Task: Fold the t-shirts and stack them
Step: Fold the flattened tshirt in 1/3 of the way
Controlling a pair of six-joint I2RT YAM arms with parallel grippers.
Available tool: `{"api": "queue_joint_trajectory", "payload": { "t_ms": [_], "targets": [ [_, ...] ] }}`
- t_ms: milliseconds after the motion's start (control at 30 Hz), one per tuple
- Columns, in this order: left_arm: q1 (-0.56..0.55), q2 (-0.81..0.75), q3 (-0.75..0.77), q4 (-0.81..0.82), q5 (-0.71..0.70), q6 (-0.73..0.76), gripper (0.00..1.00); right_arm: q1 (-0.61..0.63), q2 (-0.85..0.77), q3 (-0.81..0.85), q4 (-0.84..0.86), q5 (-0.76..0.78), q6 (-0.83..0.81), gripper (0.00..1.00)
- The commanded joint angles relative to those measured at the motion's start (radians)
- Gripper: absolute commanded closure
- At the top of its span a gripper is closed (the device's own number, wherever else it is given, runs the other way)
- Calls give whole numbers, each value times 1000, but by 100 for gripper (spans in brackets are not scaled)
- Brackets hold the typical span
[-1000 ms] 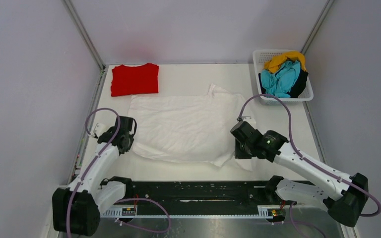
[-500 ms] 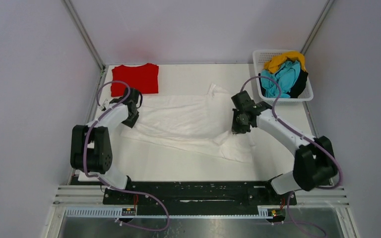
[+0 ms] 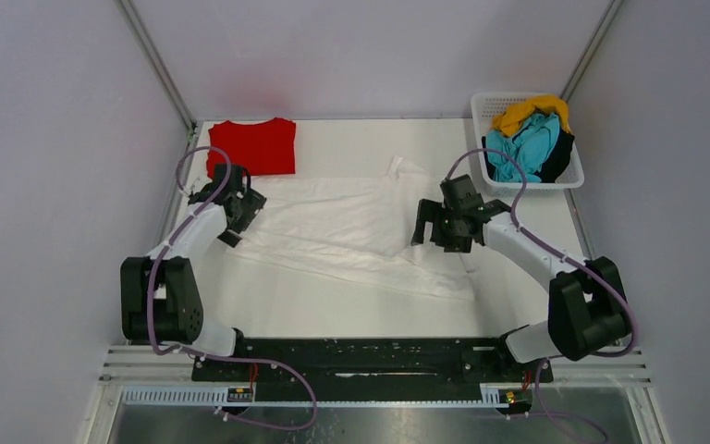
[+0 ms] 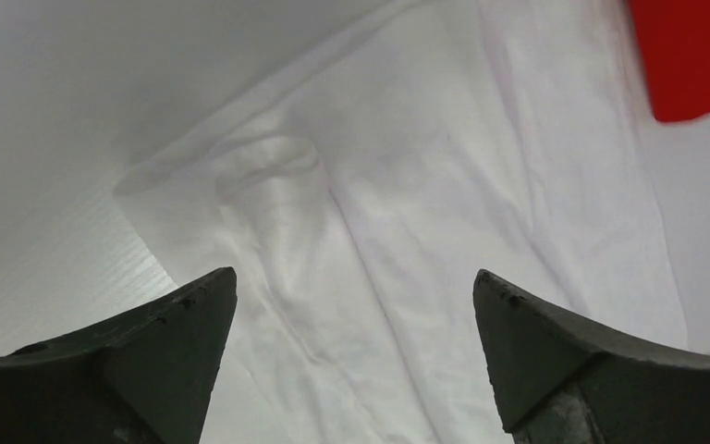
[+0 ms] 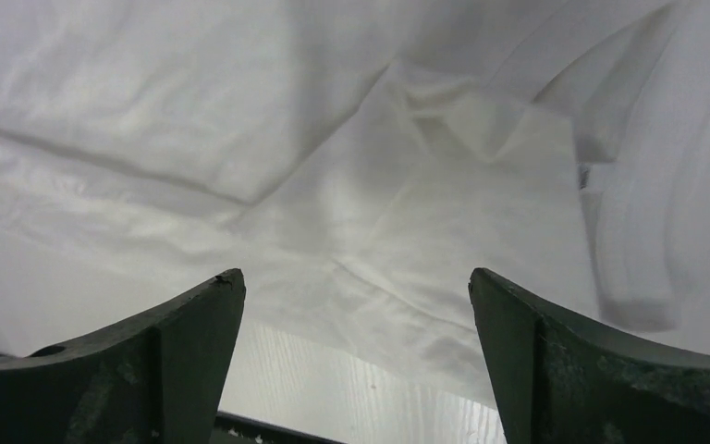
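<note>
A white t-shirt [image 3: 342, 231] lies across the middle of the table, folded over lengthwise into a band, with a sleeve sticking out at the far right. Its cloth fills the left wrist view [image 4: 397, 213] and the right wrist view [image 5: 268, 139]. A folded red t-shirt [image 3: 251, 148] rests at the far left; its corner [image 4: 693, 55] shows in the left wrist view. My left gripper [image 3: 238, 211] hovers open over the white shirt's left end. My right gripper [image 3: 436, 228] hangs open over its right end. Nothing sits between either pair of fingers [image 4: 171, 342] [image 5: 180, 342].
A white lattice basket [image 3: 495, 104] at the far right corner holds teal, yellow and black t-shirts [image 3: 529, 139]. Grey walls close in the table on three sides. A black rail [image 3: 361, 359] runs along the near edge.
Both grippers carried the white shirt's near edge toward the far side, folding it over, then opened and let the cloth go. Both arms now reach farther out over the table.
</note>
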Motion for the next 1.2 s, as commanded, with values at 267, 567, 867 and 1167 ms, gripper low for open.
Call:
{"api": "queue_joint_trajectory", "payload": {
  "t_ms": [267, 567, 867, 1167],
  "targets": [
    [-1, -63, -164, 245, 329, 184, 1, 105, 88, -107, 298, -196, -5, 1],
    [-1, 34, -109, 210, 279, 204, 1, 105, 270, 158, 259, -81, -59, 1],
    [0, 84, -82, 209, 214, 191, 1, 92, 286, 301, 220, 55, -46, 1],
    [2, 113, -84, 238, 194, 171, 1, 92, 28, -56, 288, 20, 6, 1]
  ]
}}
